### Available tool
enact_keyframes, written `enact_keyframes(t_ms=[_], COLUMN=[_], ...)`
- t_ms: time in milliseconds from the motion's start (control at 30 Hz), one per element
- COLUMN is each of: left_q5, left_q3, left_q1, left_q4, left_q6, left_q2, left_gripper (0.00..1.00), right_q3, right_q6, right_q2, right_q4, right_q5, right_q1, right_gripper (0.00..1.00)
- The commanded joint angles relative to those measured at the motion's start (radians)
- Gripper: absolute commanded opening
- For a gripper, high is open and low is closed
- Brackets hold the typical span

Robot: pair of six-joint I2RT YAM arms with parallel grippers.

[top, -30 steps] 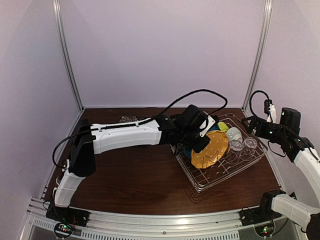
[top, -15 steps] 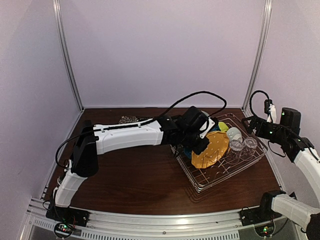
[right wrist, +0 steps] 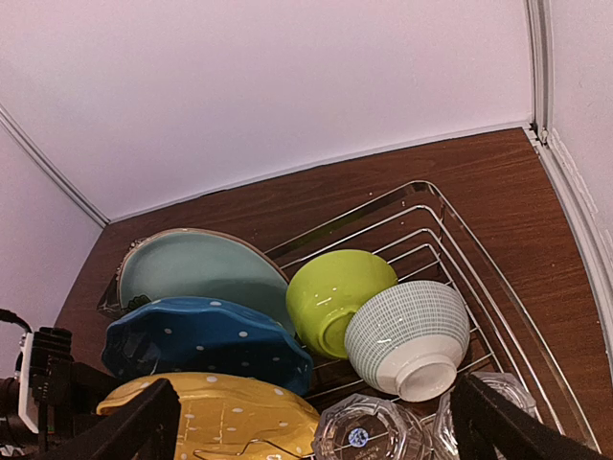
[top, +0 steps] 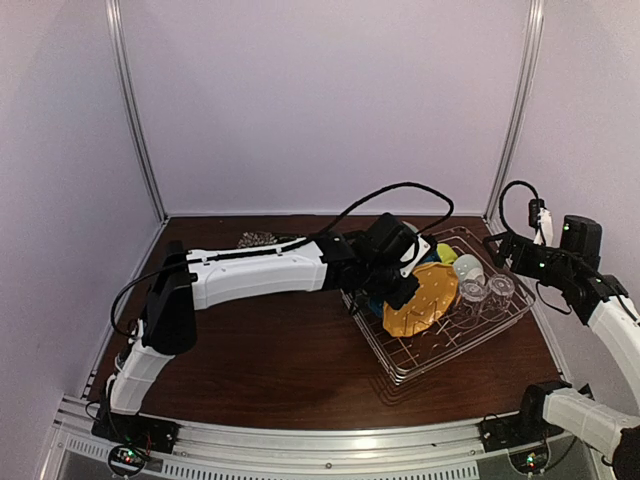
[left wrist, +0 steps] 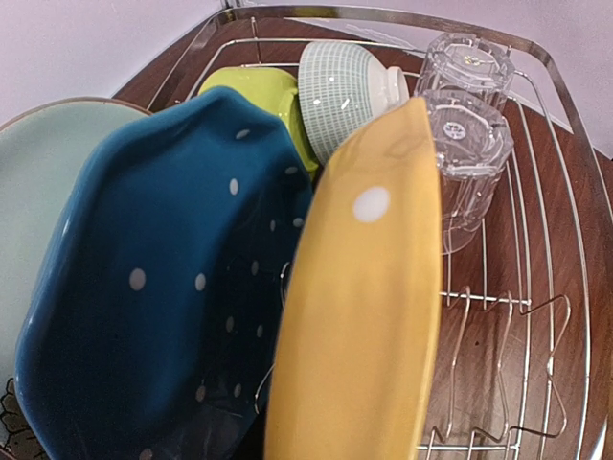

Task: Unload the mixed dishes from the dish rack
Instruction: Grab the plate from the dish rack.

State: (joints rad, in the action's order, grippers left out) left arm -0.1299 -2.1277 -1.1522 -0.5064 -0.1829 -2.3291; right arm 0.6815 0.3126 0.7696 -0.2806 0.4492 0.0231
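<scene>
The silver wire dish rack (top: 440, 355) stands at the right of the table. In it the orange dotted plate (left wrist: 364, 316), the blue dotted plate (left wrist: 163, 297) and the pale teal plate (left wrist: 38, 201) stand on edge. A black floral corner (left wrist: 10, 433) shows at the left wrist view's bottom left. The yellow-green bowl (right wrist: 335, 292), the white bowl (right wrist: 407, 335) and two clear glasses (left wrist: 465, 144) lie behind them. My left gripper (top: 398, 288) is at the plates, its fingers hidden. My right gripper (right wrist: 321, 431) is open and empty above the glasses.
A small metallic clump (top: 258, 238) lies at the back of the brown table. White walls and metal posts (top: 135, 110) enclose the table. The rack's right part (left wrist: 498, 364) holds the two clear glasses.
My left wrist has shifted very slightly over the plates. The dishes and the right arm have not moved.
</scene>
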Motion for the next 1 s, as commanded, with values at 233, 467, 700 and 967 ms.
enact_keyframes(t_ms=[233, 467, 700, 967], left_q5=[-0.014, -0.005, 0.020, 0.034], left_q3=[-0.042, -0.041, -0.044, -0.052], left_q1=[-0.016, -0.018, -0.018, -0.020], left_q4=[0.034, 0.047, 0.057, 0.059], left_q6=[-0.003, -0.009, -0.015, -0.021], left_q2=[0.084, 0.113, 0.136, 0.172], left_gripper=[0.00, 0.00, 0.00, 0.00], right_q3=[-0.005, -0.008, -0.003, 0.000], right_q6=[-0.008, -0.008, -0.010, -0.007], right_q2=[-0.012, -0.013, -0.009, -0.007], right_q4=[-0.006, -0.006, -0.005, -0.004], right_q5=[-0.016, -0.015, -0.015, -0.013], right_q1=[0.003, 0.003, 0.003, 0.003], right_gripper=[1.00, 1.00, 1.00, 1.00])
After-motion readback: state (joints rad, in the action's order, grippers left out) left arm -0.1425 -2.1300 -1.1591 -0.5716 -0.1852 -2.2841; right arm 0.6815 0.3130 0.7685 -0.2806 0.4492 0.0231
